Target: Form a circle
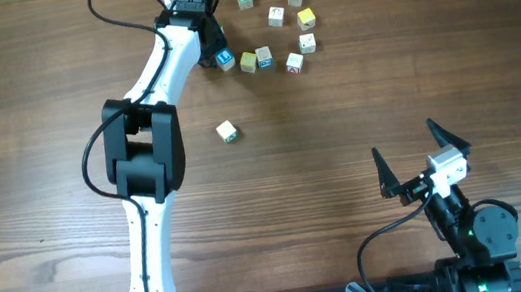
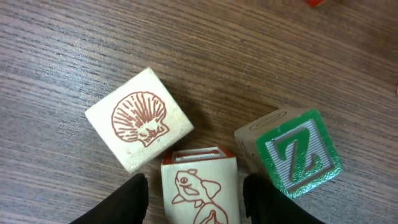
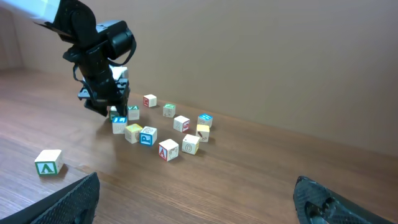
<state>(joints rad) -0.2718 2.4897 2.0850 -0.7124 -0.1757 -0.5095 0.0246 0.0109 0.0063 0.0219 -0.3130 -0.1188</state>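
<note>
Straddling a fish cube, the left fingers stand released: one dark tip on each side of it, with a thin gap showing on the left side, so the cube is not clamped. Just beside the fish cube's far-left corner lies a shell cube, turned at an angle. To the right sits a Z cube with a green face, also turned off square. All three rest on the wooden surface.

Seen from overhead, the left arm reaches to the far side of the surface, its fingers at the left end of the circle. The circle is a loose curve of about nine cubes at far centre. It runs from a blue cube rightward along the near side, then up the right side past a yellow cube and back along the far side. Its left side has the Z cube, partly hidden by the left arm.

A lone cube lies apart, nearer than the curve and left of it. The right fingers are spread wide around bare air at the near right, well apart from the cubes.
</note>
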